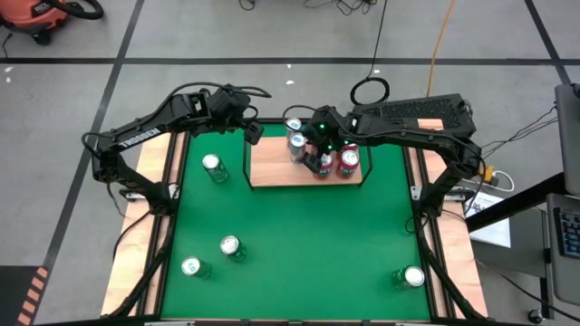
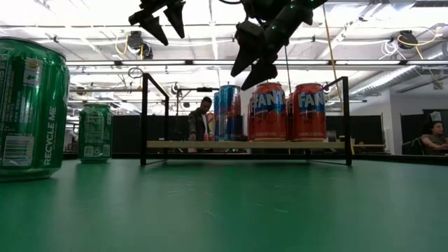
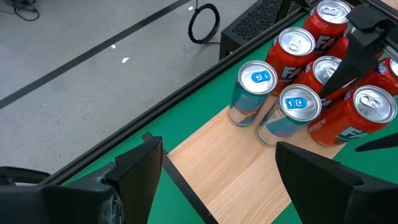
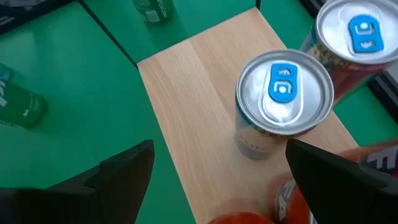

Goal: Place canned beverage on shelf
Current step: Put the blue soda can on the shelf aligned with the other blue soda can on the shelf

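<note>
The shelf [image 1: 276, 167] is a light-wood board with a black rail, standing on the green mat at the far middle. On its right half stand several cans: two silver-and-blue ones [image 3: 256, 87] [image 3: 292, 111] and red Fanta cans [image 2: 268, 112], all upright on their bases. My right gripper [image 1: 317, 156] hangs open just above these cans; a blue-tabbed can [image 4: 283, 99] shows ahead between its fingers. My left gripper [image 1: 254, 134] hangs open higher up, over the shelf's far left corner, with only bare board [image 3: 236, 168] below it.
Four green cans stand upright on the mat: one left of the shelf [image 1: 215, 167], two at the near left [image 1: 232, 247] [image 1: 193, 268], one at the near right [image 1: 410, 277]. The shelf's left half is bare wood. People show in the room behind the table [image 2: 201, 119].
</note>
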Motion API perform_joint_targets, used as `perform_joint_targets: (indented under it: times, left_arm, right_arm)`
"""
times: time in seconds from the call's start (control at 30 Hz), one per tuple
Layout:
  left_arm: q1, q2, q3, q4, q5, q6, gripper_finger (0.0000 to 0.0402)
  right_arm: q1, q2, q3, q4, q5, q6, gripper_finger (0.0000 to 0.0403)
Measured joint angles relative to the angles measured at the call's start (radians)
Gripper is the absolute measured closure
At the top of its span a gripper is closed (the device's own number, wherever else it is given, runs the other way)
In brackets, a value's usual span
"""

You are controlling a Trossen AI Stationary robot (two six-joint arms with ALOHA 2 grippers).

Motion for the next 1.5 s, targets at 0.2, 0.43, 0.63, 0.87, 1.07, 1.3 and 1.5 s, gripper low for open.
perform_joint_targets:
  times: [0.2, 0.43, 0.63, 0.87, 1.07, 1.3, 1.5]
  left_arm:
    - [0.0, 0.0, 0.0, 0.0, -0.002, 0.0, 0.0091]
    - [0.0, 0.0, 0.0, 0.0, -0.003, 0.001, 0.0091]
    - [0.0, 0.0, 0.0, 0.0, -0.003, 0.0, 0.0091]
    - [0.0, 0.0, 0.0, 0.0, -0.003, 0.001, 0.0091]
    - [0.0, 0.0, 0.0, 0.0, -0.003, 0.001, 0.0091]
    - [0.0, 0.0, 0.0, 0.0, -0.003, 0.0, 0.0091]
    - [0.0, 0.0, 0.0, -0.001, -0.003, 0.0, 0.0091]
  right_arm:
    - [-0.001, 0.0, 0.0, 0.004, 0.0, -0.005, 0.0049]
    - [-0.001, 0.015, 0.0, 0.023, 0.0, -0.016, 0.0049]
    - [-0.003, 0.017, 0.0, 0.027, 0.002, -0.018, 0.0049]
    - [-0.003, 0.017, 0.0, 0.041, 0.004, -0.027, 0.0049]
    - [-0.006, 0.017, 0.0, 0.071, 0.004, -0.027, 0.0049]
    - [-0.021, 0.017, 0.0, 0.083, 0.004, -0.028, 0.0049]
    - [-0.036, 0.017, 0.0, 0.081, 0.004, -0.027, 0.0049]
